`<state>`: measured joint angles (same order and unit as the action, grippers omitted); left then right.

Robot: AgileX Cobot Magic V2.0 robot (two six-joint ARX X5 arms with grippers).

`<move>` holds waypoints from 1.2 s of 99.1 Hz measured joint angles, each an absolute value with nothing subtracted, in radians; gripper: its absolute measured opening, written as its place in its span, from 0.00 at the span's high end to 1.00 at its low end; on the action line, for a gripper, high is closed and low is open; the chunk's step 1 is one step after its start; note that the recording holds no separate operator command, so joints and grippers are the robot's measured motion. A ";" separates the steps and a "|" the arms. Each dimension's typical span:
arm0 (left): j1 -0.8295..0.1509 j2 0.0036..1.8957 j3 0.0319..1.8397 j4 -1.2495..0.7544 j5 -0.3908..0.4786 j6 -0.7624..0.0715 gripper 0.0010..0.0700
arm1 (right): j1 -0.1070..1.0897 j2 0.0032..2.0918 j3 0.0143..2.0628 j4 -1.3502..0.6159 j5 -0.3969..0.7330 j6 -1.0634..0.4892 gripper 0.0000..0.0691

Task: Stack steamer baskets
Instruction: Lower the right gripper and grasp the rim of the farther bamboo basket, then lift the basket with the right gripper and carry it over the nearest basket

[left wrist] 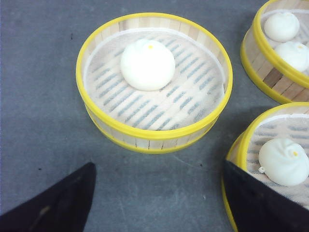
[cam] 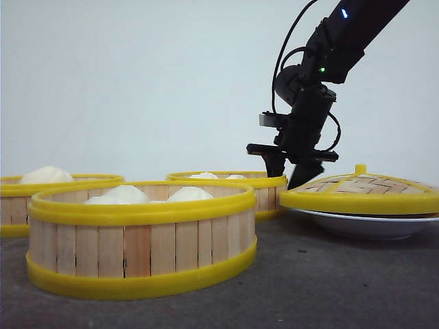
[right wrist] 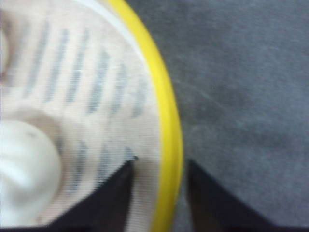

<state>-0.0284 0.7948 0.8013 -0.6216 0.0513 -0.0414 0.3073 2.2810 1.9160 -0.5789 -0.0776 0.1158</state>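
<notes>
You are looking at a dark grey, matte worktop (cam: 322,288). Take the nearest steamer basket (cam: 140,240) as your landmark: it sits directly on the worktop, with white buns inside. Left of it and further back stands a second basket (cam: 41,199), cut off by the frame edge. Behind it to the right stands a third basket (cam: 236,188). Right of that, a shallow white dish (cam: 367,225) rests on the worktop.

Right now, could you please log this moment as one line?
right gripper: fingers straddle far steamer basket rim, not closed | left gripper: open, above table | baskets: three, unstacked | lid: on white dish
</notes>
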 joint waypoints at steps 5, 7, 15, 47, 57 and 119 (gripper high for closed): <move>-0.028 0.795 0.801 -0.622 0.051 -0.041 0.28 | 0.307 2.281 1.916 -0.571 -0.062 0.139 0.86; -0.028 0.795 0.801 -0.622 0.051 -0.041 0.28 | 0.307 2.281 1.916 -0.567 -0.063 0.147 0.88; -0.028 0.795 0.801 -0.622 0.051 -0.041 0.28 | 0.308 2.281 1.916 -0.559 -0.072 0.165 0.95; -0.028 0.795 0.801 -0.622 0.051 -0.041 0.28 | 0.314 2.298 1.980 -0.576 -0.060 0.199 0.97; -0.028 0.795 0.801 -0.622 0.051 -0.041 0.28 | 0.313 2.299 2.067 -0.664 -0.059 0.203 0.97; -0.028 0.794 0.801 -0.632 0.051 -0.041 0.28 | 0.372 2.293 2.445 -1.346 0.155 0.279 0.97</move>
<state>-0.0284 0.7944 0.8013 -0.6319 0.0513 -0.0410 0.3721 2.2929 2.4451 -1.3460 0.1551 0.2787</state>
